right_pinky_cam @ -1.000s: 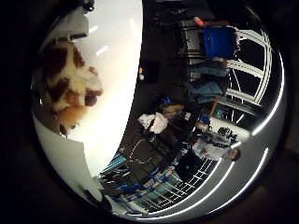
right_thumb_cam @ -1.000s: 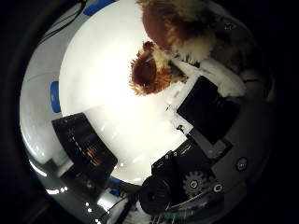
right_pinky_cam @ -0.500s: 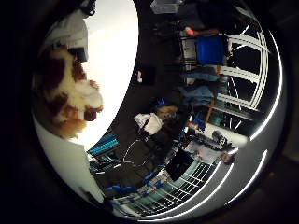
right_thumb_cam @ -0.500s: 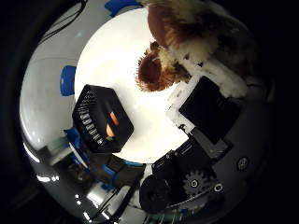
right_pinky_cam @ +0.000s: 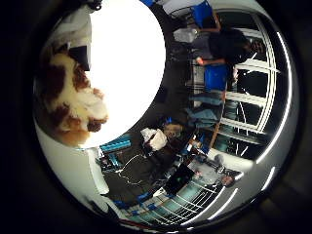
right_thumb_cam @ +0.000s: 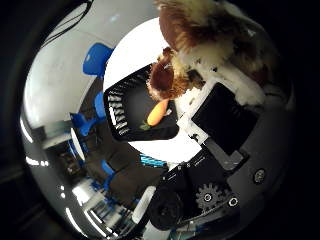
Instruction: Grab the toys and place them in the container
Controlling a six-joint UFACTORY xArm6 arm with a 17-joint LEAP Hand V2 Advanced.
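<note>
My right hand [right_thumb_cam: 228, 108] is shut on a brown and white plush toy [right_thumb_cam: 188, 32], which fills the space close to the palm in the right thumb side palm view. The plush also shows in the right little finger side palm view [right_pinky_cam: 68, 97], held against the palm above the white round table [right_pinky_cam: 132, 54]. A black slatted container [right_thumb_cam: 128, 100] stands on the table below the plush. An orange toy [right_thumb_cam: 157, 112] lies inside it. The hand is well above the table.
Blue chairs [right_thumb_cam: 97, 58] stand beside the table. Across the room there are a blue chair [right_pinky_cam: 213, 76], white railings [right_pinky_cam: 255, 97] and clutter on the floor [right_pinky_cam: 161, 136].
The whole view has shifted: the hand has carried the plush across the table. The black container now sits right under the plush, with the orange toy in sight.
</note>
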